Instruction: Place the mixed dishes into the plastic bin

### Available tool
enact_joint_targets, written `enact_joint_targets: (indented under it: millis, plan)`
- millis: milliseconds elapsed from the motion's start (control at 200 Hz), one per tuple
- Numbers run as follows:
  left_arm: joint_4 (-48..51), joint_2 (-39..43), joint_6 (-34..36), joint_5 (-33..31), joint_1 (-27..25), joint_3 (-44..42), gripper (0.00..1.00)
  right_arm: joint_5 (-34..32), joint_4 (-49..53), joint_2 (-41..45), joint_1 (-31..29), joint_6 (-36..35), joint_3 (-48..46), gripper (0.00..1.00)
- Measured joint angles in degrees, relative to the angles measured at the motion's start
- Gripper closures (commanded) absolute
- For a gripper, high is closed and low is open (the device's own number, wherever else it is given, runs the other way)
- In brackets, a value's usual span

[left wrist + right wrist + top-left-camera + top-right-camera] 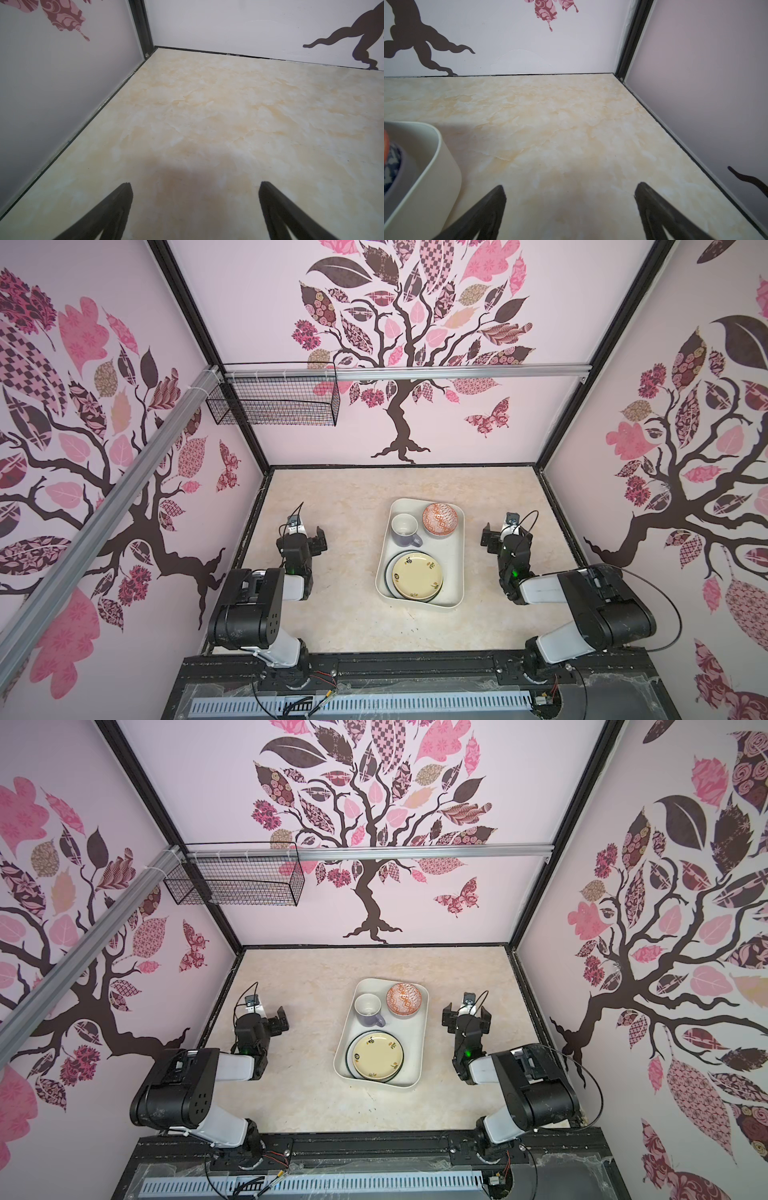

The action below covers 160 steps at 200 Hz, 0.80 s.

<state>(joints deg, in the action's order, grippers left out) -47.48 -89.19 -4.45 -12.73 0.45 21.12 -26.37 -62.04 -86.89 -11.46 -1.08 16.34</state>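
The cream-white plastic bin (452, 558) (415, 1038) lies in the middle of the marbled table in both top views. Inside it are a lavender mug (405, 529) (368, 1009), an orange-patterned bowl (439, 519) (403, 999) and a cream flowered plate (417, 575) (377, 1055) stacked on a dark-rimmed plate (387, 572). My left gripper (301, 537) (262, 1018) (195, 184) is open over bare table, left of the bin. My right gripper (508, 536) (466, 1017) (570, 185) is open and empty to the bin's right. The bin's corner (444, 158) shows in the right wrist view.
A black wire mesh basket (274, 400) (237, 886) hangs from the aluminium rail on the back wall, high at the left. Patterned walls close in the table on three sides. The arms' base rail (415, 668) runs along the front edge.
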Motion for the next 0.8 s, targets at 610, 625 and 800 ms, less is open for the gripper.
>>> enact_joint_targets:
  millis: [610, 625, 800]
  plan:
    - [0.02, 0.02, 0.0, 0.39, 0.02, 0.0, 0.02, -2.4, -8.04, 0.02, 0.42, 1.29, -3.69, 0.01]
    - [0.02, 0.02, 0.0, 0.39, 0.02, 0.0, 0.02, -2.38, -8.28, 0.04, 0.42, 1.29, -3.8, 0.0]
    - [0.02, 0.0, 0.0, 0.39, 0.02, 0.0, 0.02, -1.73, -13.16, 0.44, 0.42, 1.11, -8.09, 0.0]
